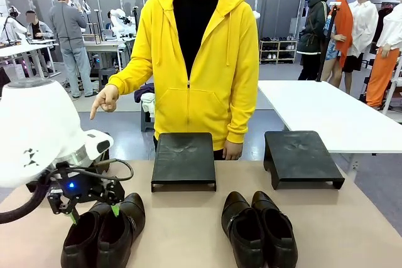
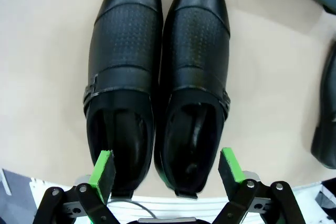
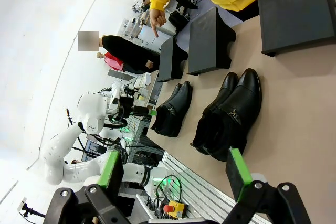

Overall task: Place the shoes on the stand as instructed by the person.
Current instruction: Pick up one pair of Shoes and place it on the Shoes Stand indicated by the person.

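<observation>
Left pair (image 1: 103,230): on the table (image 1: 188,218) near the robot's edge, at its left, two shoes touching side by side; probably kept together so that one wide grasp takes both.
Left gripper (image 1: 94,213): released, spread wide, hanging over the heel ends of this pair, one green pad (image 2: 102,174) at each outer side; touching or not, cannot tell; nothing grasped.
Right pair (image 1: 259,227): on the table before the gap between the middle and right stands, well apart from the left pair.
Right gripper (image 3: 176,174): released too, nothing between the pads, held back at the robot's side of the table, likely waiting.
Stands: left, middle and right stand (image 1: 303,155), all bare, at the far side just before the person (image 1: 201,61).
Person's hand (image 1: 103,100): index finger pointing down, at the robot's left; seems to indicate the left stand.
Pointing of shoes: toes toward the stands, heels toward the robot; long axis from near to far, left pair leaning slightly right, right pair slightly left.
</observation>
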Controlling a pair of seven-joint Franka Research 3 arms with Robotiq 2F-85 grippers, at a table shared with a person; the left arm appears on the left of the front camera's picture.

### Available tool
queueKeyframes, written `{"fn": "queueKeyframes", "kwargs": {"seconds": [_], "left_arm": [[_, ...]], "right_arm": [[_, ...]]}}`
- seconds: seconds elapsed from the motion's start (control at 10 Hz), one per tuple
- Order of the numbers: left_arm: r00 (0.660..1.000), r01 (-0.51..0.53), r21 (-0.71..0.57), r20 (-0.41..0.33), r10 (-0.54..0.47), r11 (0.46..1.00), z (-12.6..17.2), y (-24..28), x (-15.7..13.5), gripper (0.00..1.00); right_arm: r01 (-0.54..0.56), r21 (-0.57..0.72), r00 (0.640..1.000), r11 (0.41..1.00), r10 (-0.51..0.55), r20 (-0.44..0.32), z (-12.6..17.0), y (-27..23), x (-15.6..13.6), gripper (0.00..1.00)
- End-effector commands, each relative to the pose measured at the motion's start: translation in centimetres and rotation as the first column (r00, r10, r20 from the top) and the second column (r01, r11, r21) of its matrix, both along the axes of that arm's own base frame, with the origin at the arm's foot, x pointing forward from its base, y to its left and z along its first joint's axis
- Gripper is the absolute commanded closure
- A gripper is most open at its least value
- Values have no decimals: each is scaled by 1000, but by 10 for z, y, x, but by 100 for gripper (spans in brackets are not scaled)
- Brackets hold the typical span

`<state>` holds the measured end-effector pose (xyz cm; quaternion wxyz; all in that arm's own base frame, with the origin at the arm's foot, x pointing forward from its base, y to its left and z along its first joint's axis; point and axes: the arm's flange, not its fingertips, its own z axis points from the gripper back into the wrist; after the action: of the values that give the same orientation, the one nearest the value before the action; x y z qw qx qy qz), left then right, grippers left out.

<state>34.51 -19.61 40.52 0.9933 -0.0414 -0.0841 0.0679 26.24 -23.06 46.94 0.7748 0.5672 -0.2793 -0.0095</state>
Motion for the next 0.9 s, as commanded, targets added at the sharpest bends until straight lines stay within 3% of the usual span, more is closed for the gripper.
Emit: {"fn": "queueKeyframes", "kwargs": {"seconds": [0.0, 0.3, 0.5, 0.8], "left_arm": [[1000, -5, -3, 29, 5, 1000, -83, 44, -71, 0], [998, -66, 15, 5, 65, 998, -106, 46, -81, 0], [999, -48, 54, 10, 48, 997, -118, 52, -86, 0], [1000, -15, 59, 10, 14, 998, -116, 59, -90, 87]], "right_arm": [[-4, 6, 1000, 1000, 4, 14, 1, 0, -1, 0], [-4, 6, 1000, 1000, 4, 14, 1, 0, -1, 0], [-4, 6, 1000, 1000, 4, 14, 1, 0, -1, 0], [-4, 6, 1000, 1000, 4, 14, 1, 0, -1, 0]]}}
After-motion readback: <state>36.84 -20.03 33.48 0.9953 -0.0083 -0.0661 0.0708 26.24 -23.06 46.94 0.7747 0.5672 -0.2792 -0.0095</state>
